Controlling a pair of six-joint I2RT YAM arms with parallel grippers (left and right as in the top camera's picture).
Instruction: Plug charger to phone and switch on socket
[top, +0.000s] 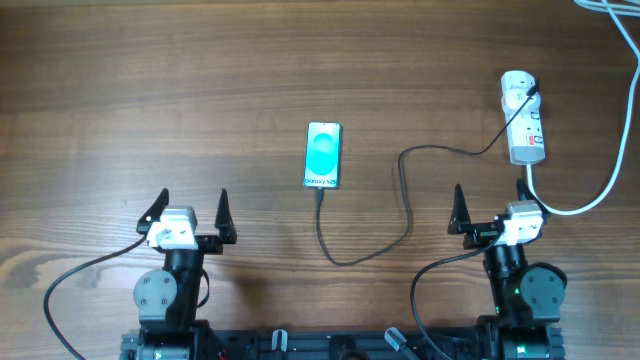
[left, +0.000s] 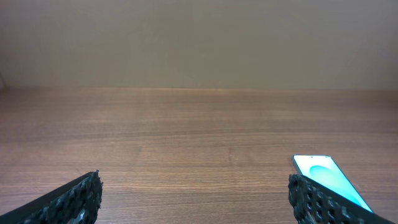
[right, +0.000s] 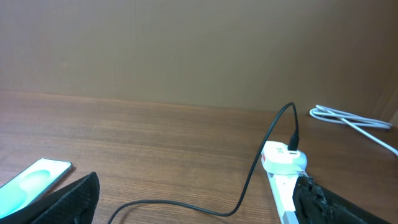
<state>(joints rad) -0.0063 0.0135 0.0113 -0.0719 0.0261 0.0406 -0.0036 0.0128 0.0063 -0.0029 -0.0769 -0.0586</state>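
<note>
**benchbot_dan:** Fingers first: the left fingers (top: 160, 207) are spread wide with nothing between them, down at the near-left of the counter (top: 120, 90). The right fingers (top: 459, 208) are the same, spread and empty, at the near-right.

**wiretap77:** ok, and where's the phone?

**benchbot_dan:** The phone (top: 323, 155) lies flat between the two arms and a bit farther out, cyan screen up, dark text at its near short end. The charger (top: 345, 261) meets that same end (can't tell how deep the tip sits). From there it loops toward the robot, swings right, climbs, and runs to the black plug (top: 533, 92) at the far end of the socket (top: 522, 120).

**wiretap77:** and the socket's position?

**benchbot_dan:** Far right, just beyond the right fingers. Its white lead (top: 600, 200) leaves the near end, passes close beside those fingers and curves off right. The switch is too small to read.
</note>
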